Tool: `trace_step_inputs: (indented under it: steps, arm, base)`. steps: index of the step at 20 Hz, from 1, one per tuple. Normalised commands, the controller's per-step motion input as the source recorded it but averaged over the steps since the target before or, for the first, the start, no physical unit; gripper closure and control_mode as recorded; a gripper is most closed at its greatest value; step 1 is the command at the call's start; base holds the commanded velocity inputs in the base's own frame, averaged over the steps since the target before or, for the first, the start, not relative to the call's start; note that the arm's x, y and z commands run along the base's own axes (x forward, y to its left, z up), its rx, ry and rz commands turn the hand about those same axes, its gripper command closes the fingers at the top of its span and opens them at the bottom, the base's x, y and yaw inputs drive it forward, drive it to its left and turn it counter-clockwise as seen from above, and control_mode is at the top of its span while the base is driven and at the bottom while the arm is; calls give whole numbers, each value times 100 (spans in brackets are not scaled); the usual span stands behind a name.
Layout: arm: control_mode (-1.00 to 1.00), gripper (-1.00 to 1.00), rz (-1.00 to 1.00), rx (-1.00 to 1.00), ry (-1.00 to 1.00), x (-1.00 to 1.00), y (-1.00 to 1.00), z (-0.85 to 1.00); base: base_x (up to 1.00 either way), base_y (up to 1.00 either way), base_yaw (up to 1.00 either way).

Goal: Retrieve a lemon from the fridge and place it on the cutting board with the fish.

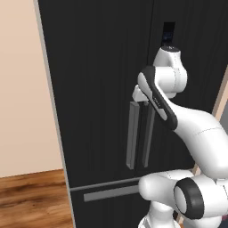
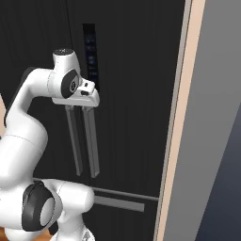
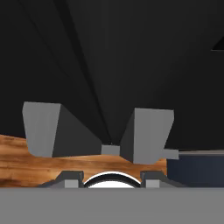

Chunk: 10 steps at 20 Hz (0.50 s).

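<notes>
Black fridge [image 1: 98,89] w/ doors closed; gripper [image 2: 84,104] sits atop its two grey handles [image 1: 132,133] (jaw state can't be told).

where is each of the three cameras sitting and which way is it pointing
Left base view: behind the arm's left, facing the shut fridge; the arm rises at lower right.
Right base view: behind its right, facing the same doors; the arm rises at lower left.
Hand view: on the hand, looking down along the two grey handles.
All share the handles; both base views share the gripper above them.
</notes>
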Motion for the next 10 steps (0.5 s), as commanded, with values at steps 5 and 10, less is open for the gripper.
trace_step_inputs:
  steps: [5,10]
  arm:
    - [-100,-100,0,0,3,-1,0,-10]
    - [-100,-100,0,0,1,-6,0,-20]
  base:
    - [0,0,0]
    - [0,0,0]
